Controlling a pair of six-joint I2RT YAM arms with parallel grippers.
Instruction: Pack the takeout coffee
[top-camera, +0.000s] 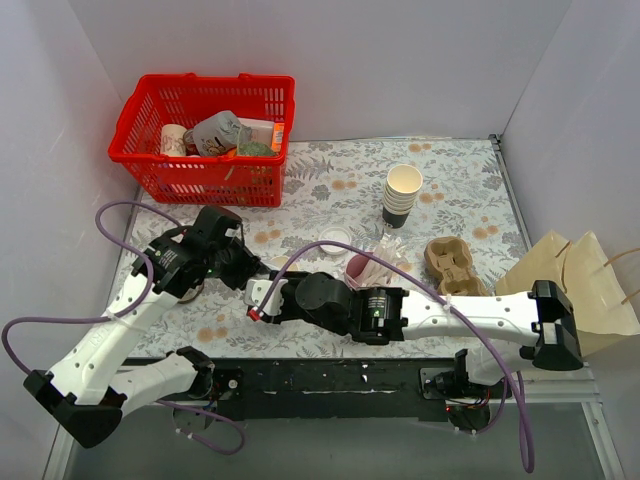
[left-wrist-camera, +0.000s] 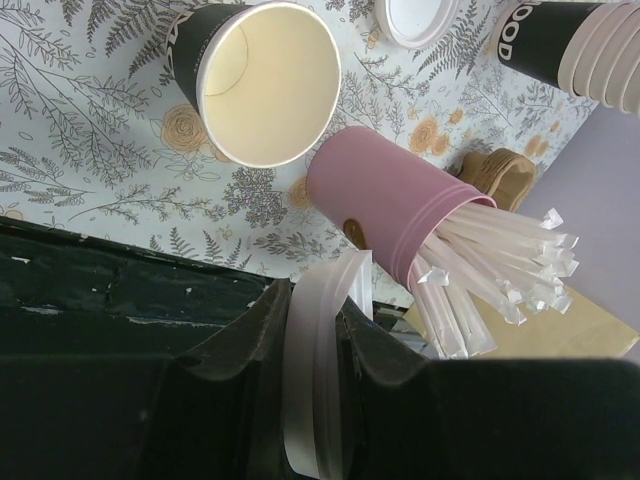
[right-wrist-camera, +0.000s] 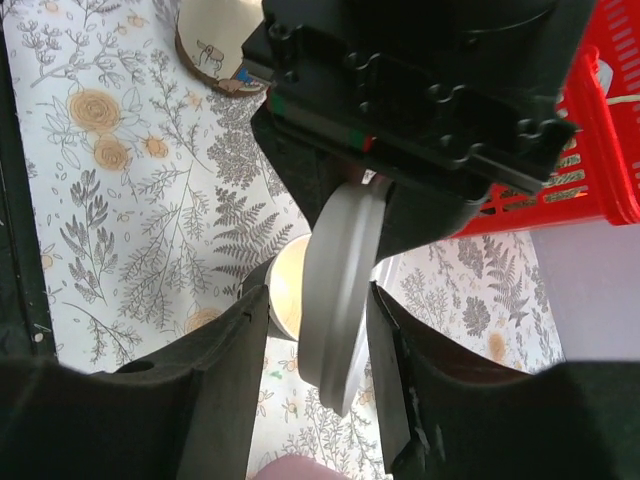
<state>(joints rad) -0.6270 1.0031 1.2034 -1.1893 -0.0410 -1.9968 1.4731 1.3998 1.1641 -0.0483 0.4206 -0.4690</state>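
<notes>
**Lid between both claws, cup uncapped**

L gripper (left-wrist-camera: 312, 300) clenched on white lid (left-wrist-camera: 308, 400), edge-up. R gripper (right-wrist-camera: 318, 300) straddles the same lid with a gap on one side, not clamped yet. The coffee cup (left-wrist-camera: 270, 80) stands open, 9 o'clock of pink cup (left-wrist-camera: 385, 205). Capping and bagging left, I'd say; paper bag (top-camera: 580, 285) waits at 3 o'clock.

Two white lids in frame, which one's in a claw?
The lid standing on edge, pinched in the left claw; the other lid lies flat on the table near the cup stack.

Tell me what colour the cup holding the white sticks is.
The cup is pink, clearest in the left wrist view.
</notes>
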